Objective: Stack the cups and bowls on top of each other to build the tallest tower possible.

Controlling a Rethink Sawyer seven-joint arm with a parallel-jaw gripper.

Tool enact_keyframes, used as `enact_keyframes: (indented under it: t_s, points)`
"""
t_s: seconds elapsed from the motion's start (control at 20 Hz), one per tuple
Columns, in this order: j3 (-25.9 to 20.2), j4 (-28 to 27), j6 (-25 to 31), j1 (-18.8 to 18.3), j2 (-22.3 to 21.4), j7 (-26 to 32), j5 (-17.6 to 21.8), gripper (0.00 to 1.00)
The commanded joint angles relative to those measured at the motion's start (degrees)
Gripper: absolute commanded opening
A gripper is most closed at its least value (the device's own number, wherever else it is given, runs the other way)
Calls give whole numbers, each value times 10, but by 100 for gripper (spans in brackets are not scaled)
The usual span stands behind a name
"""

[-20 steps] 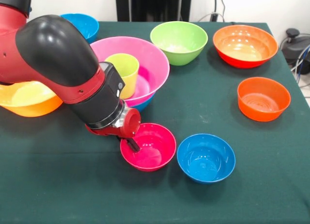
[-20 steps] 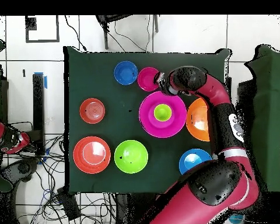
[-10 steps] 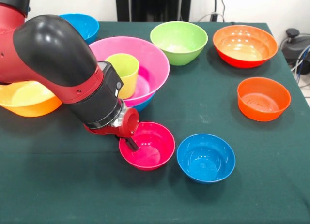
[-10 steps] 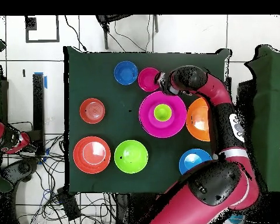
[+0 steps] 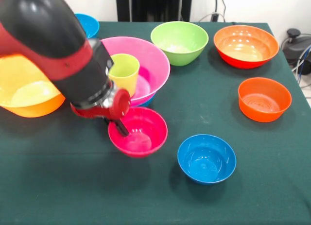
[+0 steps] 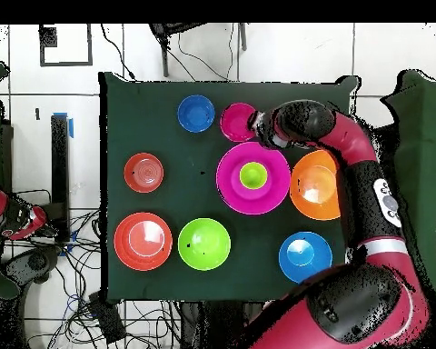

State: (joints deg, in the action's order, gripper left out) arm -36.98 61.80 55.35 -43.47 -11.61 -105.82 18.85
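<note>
The arm is reaching in from the upper left of the front view, its pincer gripping the left rim of the small crimson bowl; one dark finger is sitting inside the bowl against the wall, the other is hidden behind the rim. The bowl is tilting slightly and appears to be hanging just off the green surface, left of centre in the frame, though contact underneath cannot be confirmed.

Just above it in the frame, the large pink bowl is resting on a medium blue bowl, of which only a sliver of rim is showing below the pink one. The lime cup is standing upright inside the pink bowl.

At the left edge, the large orange-yellow bowl is sitting partly behind the arm. A small blue bowl is lying at lower centre-right, apart from the crimson one. The green bowl is sitting at top centre, a large orange bowl at upper right, a red-orange bowl below it at the right. Another blue bowl is peeking out at the top left behind the arm.

In the overhead view, the crimson bowl is showing just above the pink bowl, with the pincer at its right rim.
</note>
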Motion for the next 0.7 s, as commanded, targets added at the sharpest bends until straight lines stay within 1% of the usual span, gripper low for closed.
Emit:
enact_keyframes:
  t_s: [0.05, 0.2, 0.4, 0.5, 0.6, 0.7]
  points:
    - [12, 120, -71, -10, -123, 29, 22, 0]
    - [7, 149, -85, -15, -145, 13, 15, 0]
    - [1, 159, -130, -18, -146, 5, 16, 0]
    - [0, 164, -138, -19, -146, 5, 14, 0]
    - [7, 171, -115, -17, -151, 10, 10, 0]
    - [23, 176, -72, -12, -159, 20, 10, 0]
